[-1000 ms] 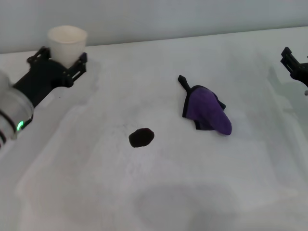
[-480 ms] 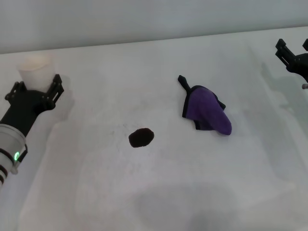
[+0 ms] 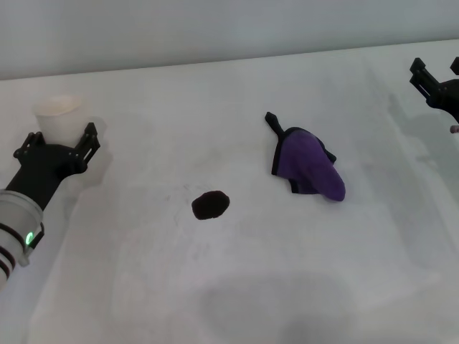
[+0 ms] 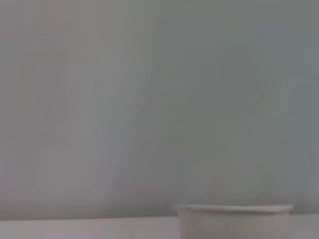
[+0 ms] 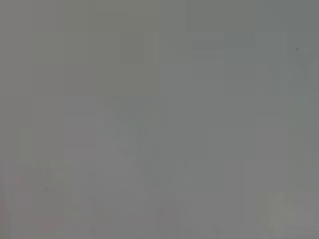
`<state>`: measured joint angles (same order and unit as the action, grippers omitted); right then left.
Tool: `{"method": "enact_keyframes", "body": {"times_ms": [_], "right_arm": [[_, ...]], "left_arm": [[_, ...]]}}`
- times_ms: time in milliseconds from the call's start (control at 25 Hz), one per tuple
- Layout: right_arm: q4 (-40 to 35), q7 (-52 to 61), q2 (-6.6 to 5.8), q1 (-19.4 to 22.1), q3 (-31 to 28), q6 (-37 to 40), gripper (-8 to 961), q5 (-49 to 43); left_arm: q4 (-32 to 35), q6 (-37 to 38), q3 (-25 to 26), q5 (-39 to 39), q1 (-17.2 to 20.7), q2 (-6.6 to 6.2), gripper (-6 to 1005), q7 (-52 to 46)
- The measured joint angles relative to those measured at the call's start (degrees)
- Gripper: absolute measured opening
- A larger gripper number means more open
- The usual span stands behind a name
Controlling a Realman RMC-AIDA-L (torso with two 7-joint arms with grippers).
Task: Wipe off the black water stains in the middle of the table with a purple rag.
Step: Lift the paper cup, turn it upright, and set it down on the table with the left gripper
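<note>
Near the worktop point(image 3: 237, 287) centre, our purple rag point(image 3: 310, 166) lies untouched at two o'clock of the black water stain point(image 3: 211, 205). Our left gripper point(image 3: 59, 145) pinches a cup point(image 3: 59, 115); our right gripper point(image 3: 435, 80) has spread fingers and must next reach the rag.

At the white desk point(image 3: 237, 287) are three things. The black water stain point(image 3: 211, 205) sits near its middle. The purple rag point(image 3: 308, 163) lies at the stain's two o'clock, apart from it. A whitish cup point(image 3: 60, 116) is held at ten o'clock.
</note>
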<state>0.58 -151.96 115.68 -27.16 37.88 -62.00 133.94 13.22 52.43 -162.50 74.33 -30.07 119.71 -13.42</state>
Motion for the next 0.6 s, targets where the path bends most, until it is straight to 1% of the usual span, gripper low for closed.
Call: {"method": "enact_keyframes", "body": {"times_ms": [360, 600], "right_arm": [[-0.63, 0.0, -0.01, -0.46, -0.3, 0.46, 841, 0.07], [-1.12, 0.0, -0.02, -0.97, -0.52, 1.19, 841, 0.52]], "left_arm": [[0.36, -2.79, -0.22, -0.21, 0.19, 0.0, 752, 5.56], [0.48, -2.93, -0.27, -0.26, 0.58, 0.0, 752, 6.56]]}}
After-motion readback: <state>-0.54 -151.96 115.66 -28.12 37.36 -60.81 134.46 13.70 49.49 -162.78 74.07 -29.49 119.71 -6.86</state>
